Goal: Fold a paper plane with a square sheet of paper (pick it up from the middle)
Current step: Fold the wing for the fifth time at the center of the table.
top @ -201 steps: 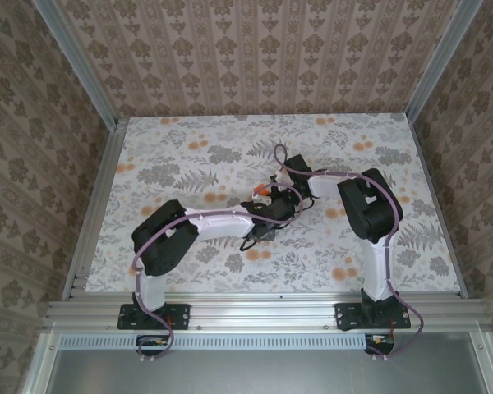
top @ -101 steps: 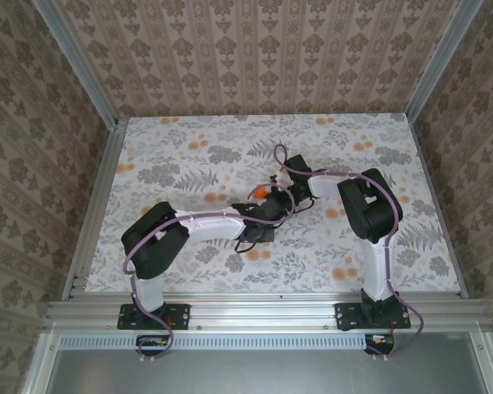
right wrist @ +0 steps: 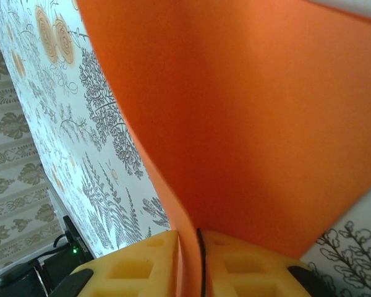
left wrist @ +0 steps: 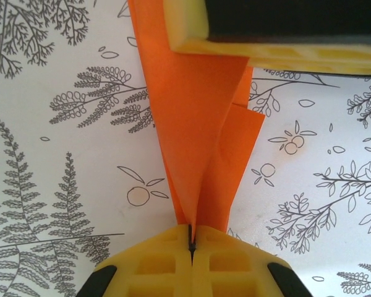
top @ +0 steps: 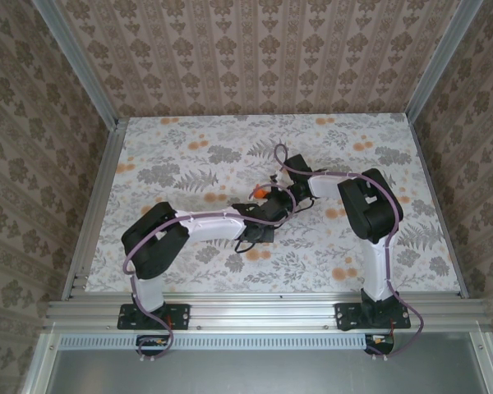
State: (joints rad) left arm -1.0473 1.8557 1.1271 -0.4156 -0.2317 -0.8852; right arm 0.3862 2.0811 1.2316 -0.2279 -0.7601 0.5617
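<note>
My left hand [left wrist: 191, 238] pinches the folded orange paper [left wrist: 198, 124], with my right fingers part open around it, over the middle of the table [left wrist: 62, 185], where pulling apart too hard could tear it or spoil the crease.

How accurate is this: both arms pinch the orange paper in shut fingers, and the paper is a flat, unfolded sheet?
Wrong on two points: the paper is folded, not flat; the left wrist view shows creased, overlapping flaps. The left fingers do pinch it shut, but the right fingers are part open around it.
</note>
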